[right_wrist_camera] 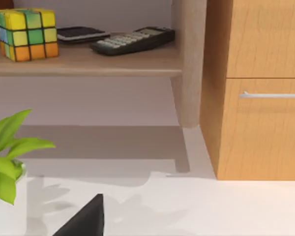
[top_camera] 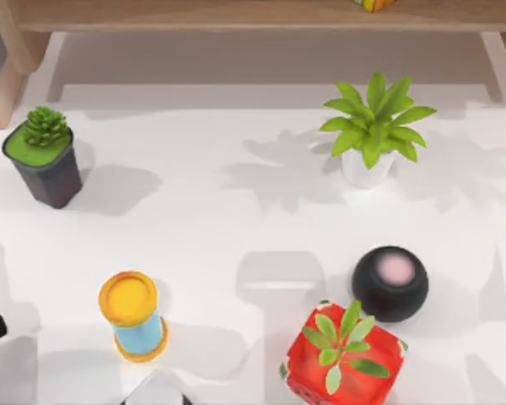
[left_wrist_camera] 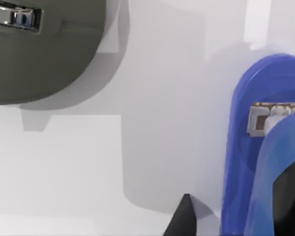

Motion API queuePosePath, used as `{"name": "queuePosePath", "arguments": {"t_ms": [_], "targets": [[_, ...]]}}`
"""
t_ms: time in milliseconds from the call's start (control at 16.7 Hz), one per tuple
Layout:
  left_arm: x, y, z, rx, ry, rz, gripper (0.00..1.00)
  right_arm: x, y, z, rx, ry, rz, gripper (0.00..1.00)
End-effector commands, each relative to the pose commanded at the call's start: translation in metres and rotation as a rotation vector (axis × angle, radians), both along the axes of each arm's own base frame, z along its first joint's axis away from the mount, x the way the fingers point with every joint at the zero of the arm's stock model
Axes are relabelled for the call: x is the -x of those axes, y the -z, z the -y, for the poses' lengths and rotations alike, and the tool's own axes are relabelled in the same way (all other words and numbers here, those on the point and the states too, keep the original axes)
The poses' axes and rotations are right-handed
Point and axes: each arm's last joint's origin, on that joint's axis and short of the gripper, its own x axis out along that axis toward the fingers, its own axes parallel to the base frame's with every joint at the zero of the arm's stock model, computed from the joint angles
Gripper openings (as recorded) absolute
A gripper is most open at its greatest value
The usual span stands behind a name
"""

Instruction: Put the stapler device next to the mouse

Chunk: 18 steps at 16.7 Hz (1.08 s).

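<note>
At the right edge of the left wrist view, the blue stapler (left_wrist_camera: 265, 147) lies on the white table (left_wrist_camera: 88, 167). The dark mouse (left_wrist_camera: 44, 54) is near it, with bare table between them. The left gripper (left_wrist_camera: 236, 216) sits at the stapler with its fingers apart. One finger (left_wrist_camera: 184, 219) is off to the side, not touching. I cannot tell if the right gripper (right_wrist_camera: 83, 221) is open or closed. It looks at a colourful cube (right_wrist_camera: 27, 33), a calculator (right_wrist_camera: 132, 39) and a wooden drawer (right_wrist_camera: 265, 128).
</note>
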Motion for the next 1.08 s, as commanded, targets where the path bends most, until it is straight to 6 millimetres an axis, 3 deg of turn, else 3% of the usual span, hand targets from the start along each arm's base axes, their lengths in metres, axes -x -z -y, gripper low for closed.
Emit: {"name": "queuePosePath", "arguments": {"t_ms": [180,240,780,1080], "targets": [[0.000,0.000,0.000,0.000,0.000,0.000,0.02,0.000,0.000,0.000,0.000,0.000,0.000,1.00],[0.000,0.000,0.000,0.000,0.000,0.000,0.00,0.000,0.000,0.000,0.000,0.000,0.000,1.00],[-0.001,-0.002,0.000,0.001,0.000,0.006,0.00,0.000,0.000,0.000,0.000,0.000,0.000,1.00],[0.000,-0.022,0.000,0.005,-0.001,-0.013,0.00,0.000,0.000,0.000,0.000,0.000,0.000,1.00]]}}
